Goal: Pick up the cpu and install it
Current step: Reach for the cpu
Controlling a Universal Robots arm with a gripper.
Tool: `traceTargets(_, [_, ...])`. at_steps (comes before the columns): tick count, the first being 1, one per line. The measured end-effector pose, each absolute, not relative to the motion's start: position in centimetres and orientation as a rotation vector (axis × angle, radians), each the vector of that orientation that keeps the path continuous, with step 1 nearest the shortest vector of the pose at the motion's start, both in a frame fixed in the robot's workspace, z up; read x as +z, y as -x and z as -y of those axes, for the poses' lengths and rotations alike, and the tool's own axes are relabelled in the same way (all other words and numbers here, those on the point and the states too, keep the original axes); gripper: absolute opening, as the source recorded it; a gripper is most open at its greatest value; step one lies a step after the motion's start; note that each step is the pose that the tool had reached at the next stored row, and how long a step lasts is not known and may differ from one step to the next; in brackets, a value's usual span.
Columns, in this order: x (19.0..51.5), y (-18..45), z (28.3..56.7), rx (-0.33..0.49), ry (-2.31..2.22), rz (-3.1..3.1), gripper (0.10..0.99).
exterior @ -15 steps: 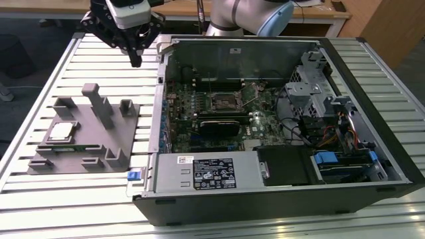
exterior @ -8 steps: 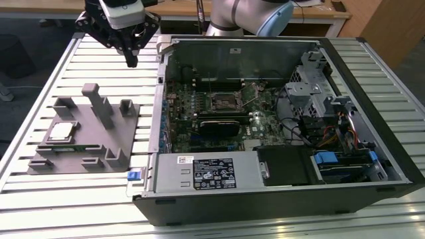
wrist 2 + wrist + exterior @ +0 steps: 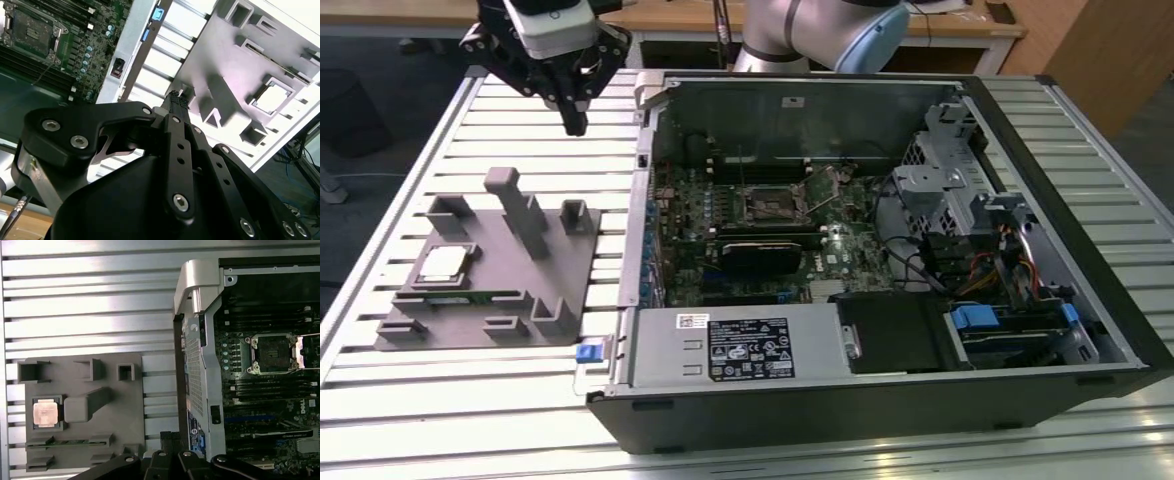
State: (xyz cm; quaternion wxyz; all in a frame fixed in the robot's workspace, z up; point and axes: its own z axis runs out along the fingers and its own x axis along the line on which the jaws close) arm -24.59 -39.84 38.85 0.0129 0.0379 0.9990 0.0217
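The cpu point(image 3: 443, 264) is a small silvery square lying flat in a recess of the grey fixture point(image 3: 494, 300), at the exterior view's left. The wrist views show it too, as the cpu point(image 3: 46, 413) and the cpu point(image 3: 272, 98). My gripper point(image 3: 574, 124) hangs high above the slatted table, beyond the fixture's far end and next to the computer case's corner. Its fingers are shut together with nothing between them, and it is well apart from the cpu. The motherboard socket point(image 3: 771, 205) sits open inside the case, also seen as the socket point(image 3: 274, 353).
The open computer case point(image 3: 1067, 330) fills the exterior view's middle and right, its metal wall point(image 3: 197, 355) rising between fixture and motherboard. Upright blocks point(image 3: 520, 215) stand on the fixture near the cpu. A black cooler point(image 3: 758, 255) and drive bays point(image 3: 961, 200) lie around the socket.
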Motion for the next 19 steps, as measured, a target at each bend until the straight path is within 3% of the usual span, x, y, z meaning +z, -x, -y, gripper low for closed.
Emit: traceTargets(19, [38.8, 26.7, 39.8, 0.068, -0.118, -3.113, 0.106])
